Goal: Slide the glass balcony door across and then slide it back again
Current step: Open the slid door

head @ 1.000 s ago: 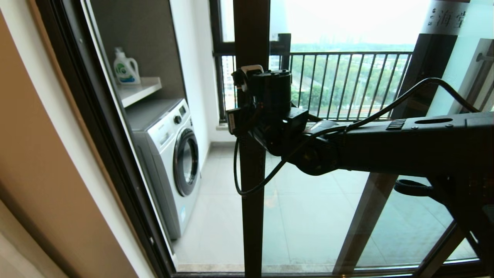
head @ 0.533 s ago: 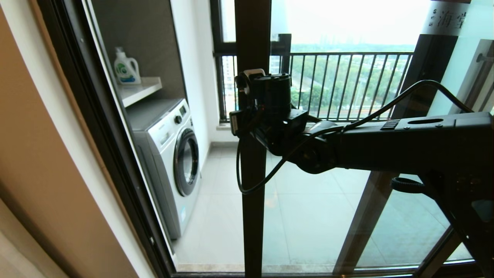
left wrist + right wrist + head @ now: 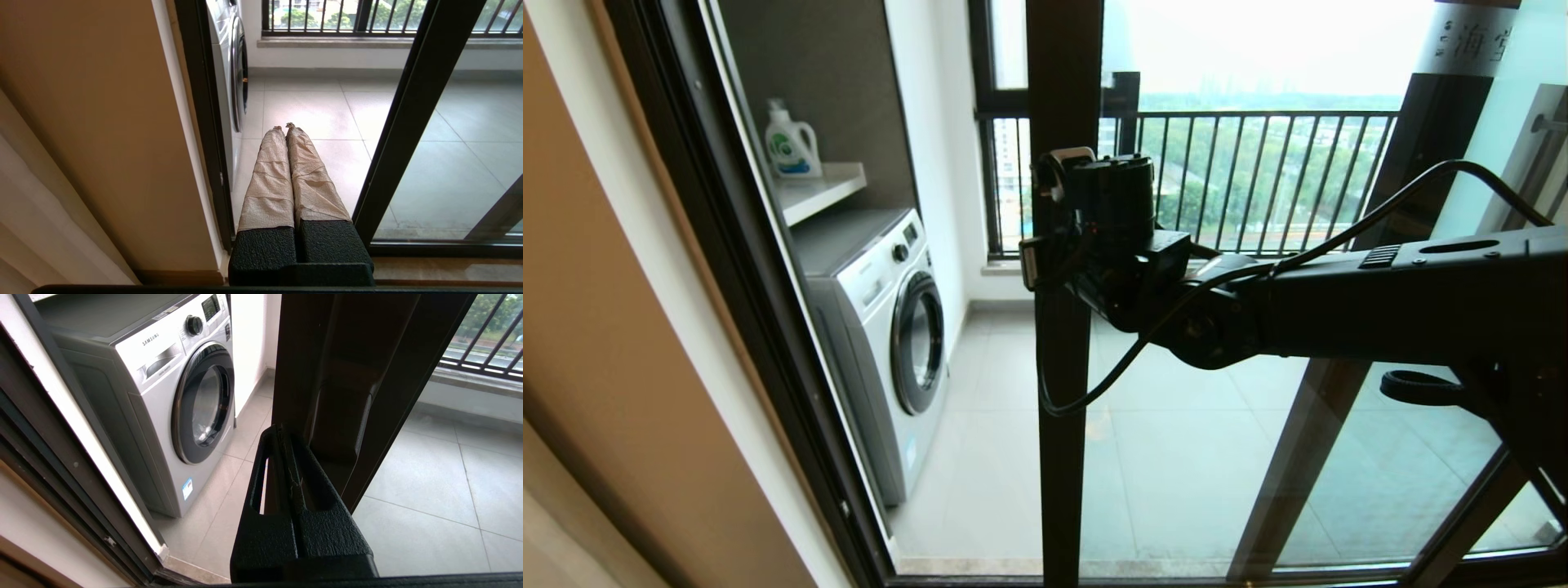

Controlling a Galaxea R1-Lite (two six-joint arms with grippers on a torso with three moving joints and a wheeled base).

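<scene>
The glass balcony door (image 3: pixel 1062 457) stands partly slid aside, its dark upright stile in the middle of the head view and a frosted band with characters (image 3: pixel 1470 37) at the top right. My right arm (image 3: pixel 1339 310) reaches across from the right to that stile. The right gripper (image 3: pixel 280 430) is shut, its black fingers lying against the stile's edge (image 3: pixel 327 355) with nothing between them. My left gripper (image 3: pixel 284 127), its fingers wrapped in beige tape, is shut and empty low in the doorway, beside the stile (image 3: pixel 408 122). It is out of the head view.
Through the opening stand a white washing machine (image 3: pixel 890 327) and a detergent bottle (image 3: pixel 788 143) on a shelf. The fixed dark door frame (image 3: pixel 727 286) and beige wall bound the opening's left. A barred railing (image 3: pixel 1258 163) closes the tiled balcony's far side.
The door's stile and my right arm have shifted a little to the right together, so the opening by the washing machine is slightly wider.
</scene>
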